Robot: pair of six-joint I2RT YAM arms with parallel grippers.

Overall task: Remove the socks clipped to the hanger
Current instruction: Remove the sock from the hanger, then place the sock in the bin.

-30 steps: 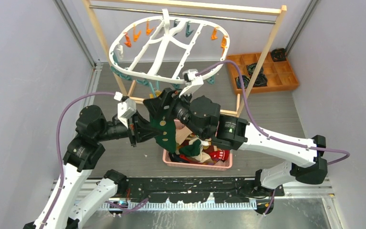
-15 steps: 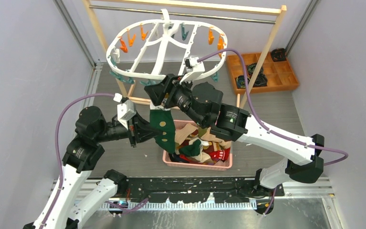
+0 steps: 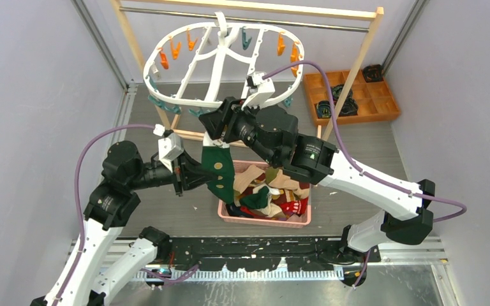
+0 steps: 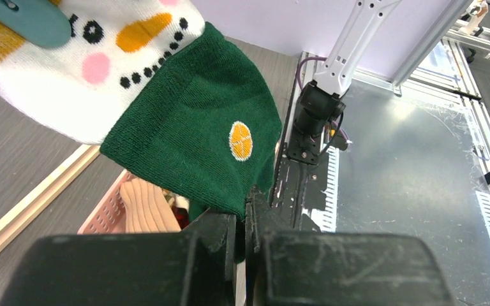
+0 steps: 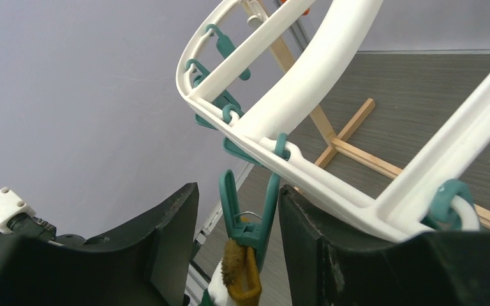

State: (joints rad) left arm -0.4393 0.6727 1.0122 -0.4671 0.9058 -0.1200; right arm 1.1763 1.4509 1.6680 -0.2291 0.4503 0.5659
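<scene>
The white oval hanger (image 3: 215, 70) (image 5: 312, 70) hangs by its hook from the rail of a wooden rack (image 3: 355, 67) that stands across the far part of the desk (image 3: 370, 153). Orange clips (image 3: 164, 58) and teal ones dangle around its rim. One green sock (image 3: 219, 169) (image 4: 191, 134) is clipped on, hanging from the hanger's near rim above the middle of the desk. It is dark green with small orange dots, and higher up it carries a white snowman face with an orange nose. The teal clip (image 5: 250, 231) grips its mustard-coloured top edge. The left gripper (image 3: 188, 173) (image 4: 245, 220) reaches in from the left side, its fingers clenched on the sock's lower green edge, and the fabric is drawn taut between them and the clip. The right gripper (image 3: 218, 121) (image 5: 237, 191) is raised to the hanger's near rim. Its fingers (image 5: 172, 236) are parted, one on each side of the clip's two handles. The right-hand finger lies against its handle, and a gap shows at the other. Below the sock, near the middle of the desk's near edge, a pink basket (image 3: 265, 222) holds a heap of socks (image 3: 268, 197) in red, beige, green and white. An orange compartment tray (image 3: 389, 102) sits at the far right corner of the desk.
</scene>
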